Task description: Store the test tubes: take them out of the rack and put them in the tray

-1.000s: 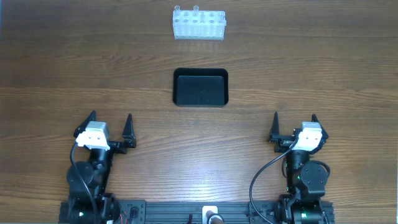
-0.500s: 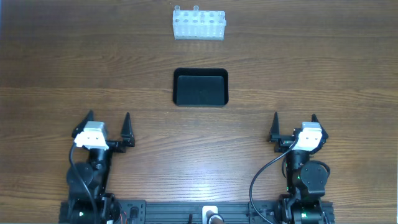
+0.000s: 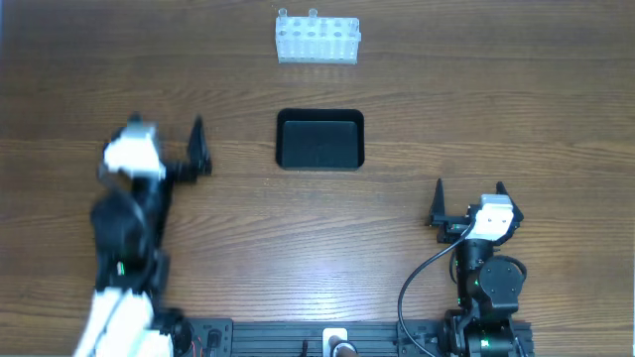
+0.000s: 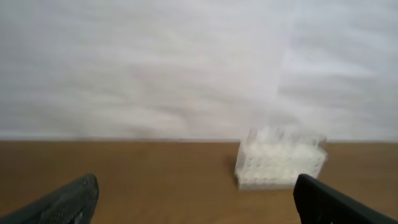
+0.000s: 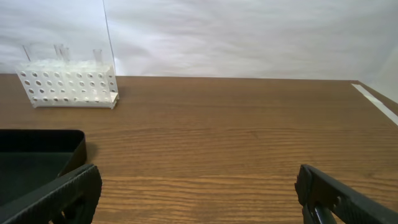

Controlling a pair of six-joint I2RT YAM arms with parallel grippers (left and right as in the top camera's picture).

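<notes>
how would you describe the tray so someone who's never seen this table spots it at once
Start from the wooden table and look to its middle. There, just short of the clear test tube rack at the far edge, lies the tray. It is a shallow black rectangle with rounded corners, dark and empty where the rack is pale.

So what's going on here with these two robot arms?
The job is moving test tubes from the clear rack at the far side of the table into the black tray. None is moved yet: the tubes stand in the rack, the tray is empty. The left gripper, open, is out left of the tray, facing the rack; the right gripper, open, sits near its base.
</notes>
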